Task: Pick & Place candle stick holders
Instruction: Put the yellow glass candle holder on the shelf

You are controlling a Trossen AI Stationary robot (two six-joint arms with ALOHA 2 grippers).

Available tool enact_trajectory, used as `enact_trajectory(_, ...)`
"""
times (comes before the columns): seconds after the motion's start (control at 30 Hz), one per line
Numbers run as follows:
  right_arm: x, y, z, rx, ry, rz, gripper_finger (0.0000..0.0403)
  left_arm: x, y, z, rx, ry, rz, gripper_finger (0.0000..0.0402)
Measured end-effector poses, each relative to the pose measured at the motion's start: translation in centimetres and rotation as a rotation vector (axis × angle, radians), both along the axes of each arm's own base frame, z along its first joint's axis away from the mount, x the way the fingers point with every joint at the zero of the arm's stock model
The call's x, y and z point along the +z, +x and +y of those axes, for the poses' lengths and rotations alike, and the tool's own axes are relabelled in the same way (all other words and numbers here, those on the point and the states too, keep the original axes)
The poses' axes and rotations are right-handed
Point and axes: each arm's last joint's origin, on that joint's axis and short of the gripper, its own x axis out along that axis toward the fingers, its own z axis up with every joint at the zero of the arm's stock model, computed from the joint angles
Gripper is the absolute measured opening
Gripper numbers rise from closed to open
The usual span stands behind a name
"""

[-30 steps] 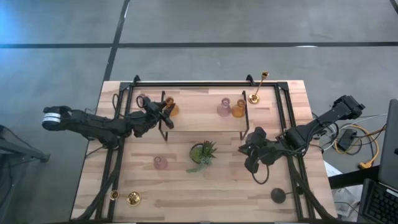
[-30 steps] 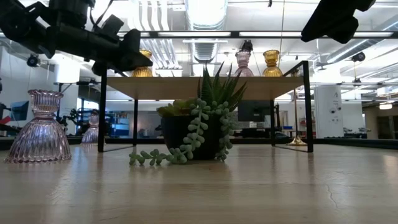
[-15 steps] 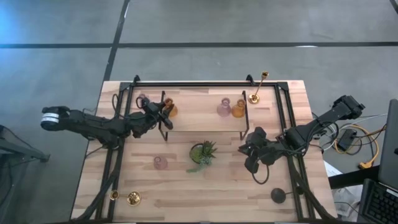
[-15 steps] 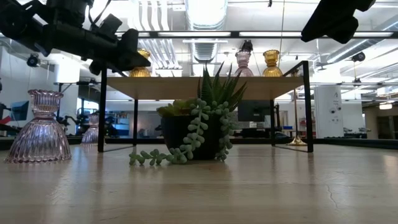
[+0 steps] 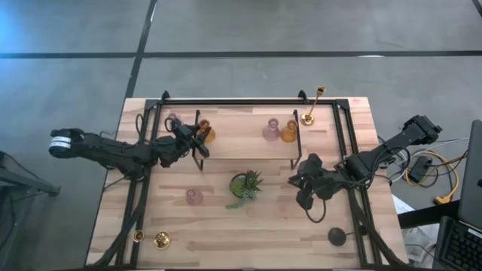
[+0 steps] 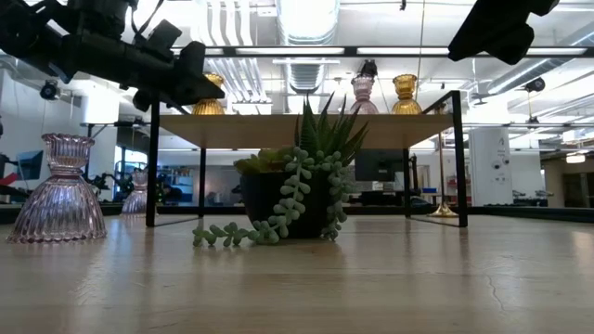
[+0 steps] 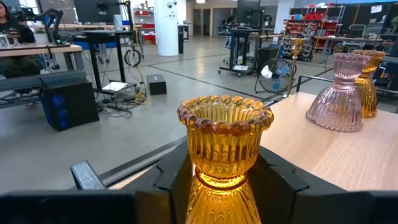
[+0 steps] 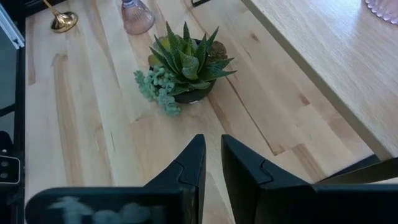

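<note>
**Shelf about half loaded, amber holder going on now**

Three squat glass ones up on the raised shelf (image 5: 241, 139) so far: pink holder (image 5: 270, 131) and amber one (image 5: 289, 132) at the right end, plus the amber holder (image 7: 225, 149) at the left end, pinched between the fingers of the left tool (image 5: 197, 140). Still down on the tabletop (image 5: 248, 233): two more pink glass holders (image 5: 194, 197), two gold sticks (image 5: 160, 240) (image 5: 312, 105), black one (image 5: 336, 236). Right tool (image 8: 211, 168) parked near the plant (image 5: 245, 184), fingers nearly pressed together, holding nothing.

Versus a second ago: barely anything. Left tool crept slightly toward the shelf end, same grip. Right arm unchanged.
</note>
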Motion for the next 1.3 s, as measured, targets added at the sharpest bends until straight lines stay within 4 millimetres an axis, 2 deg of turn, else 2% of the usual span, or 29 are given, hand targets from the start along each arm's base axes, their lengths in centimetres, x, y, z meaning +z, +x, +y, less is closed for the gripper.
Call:
enact_trajectory(0.13, 0.0, 0.0, 0.0, 0.0, 0.001, -0.001, 0.0043, 0.0, 0.0, 0.0, -0.006, 0.001, 0.001, 0.0174)
enact_trajectory(0.6, 0.0, 0.0, 0.0, 0.0, 0.002, -0.004, 0.0045, 0.0, 0.1, -0.1, -0.032, -0.006, -0.007, 0.0197)
enact_trajectory(1.03, 0.0, 0.0, 0.0, 0.001, 0.002, -0.004, 0.0043, 0.2, 0.2, -0.2, -0.095, -0.014, -0.031, 0.0305)
enact_trajectory(1.3, 0.0, 0.0, 0.0, 0.006, -0.003, -0.003, 0.0044, 2.1, -0.7, -0.2, -0.102, 0.037, -0.098, 0.0308)
